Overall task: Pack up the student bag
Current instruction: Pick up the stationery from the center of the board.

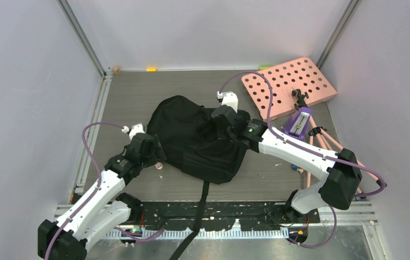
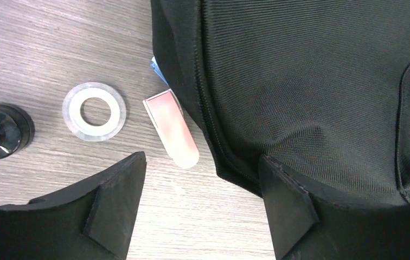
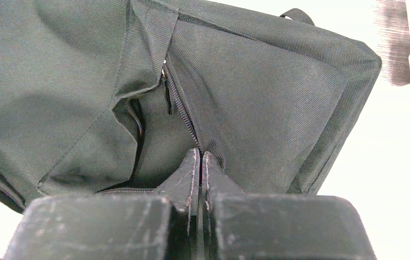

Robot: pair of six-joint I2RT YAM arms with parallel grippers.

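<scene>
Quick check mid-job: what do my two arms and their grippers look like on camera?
Both the left arm and right arm have white links with black joint housings, and a thin purple cable loops along each. The left gripper and right gripper are black, with wedge-shaped matte fingers.

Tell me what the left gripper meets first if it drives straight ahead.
Probably the pink slab at the student bag edge, ahead of the open left gripper; one finger might touch bag fabric first. Depth unclear.

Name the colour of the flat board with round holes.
The flat holed board is pink; the top external view shows it best.
</scene>
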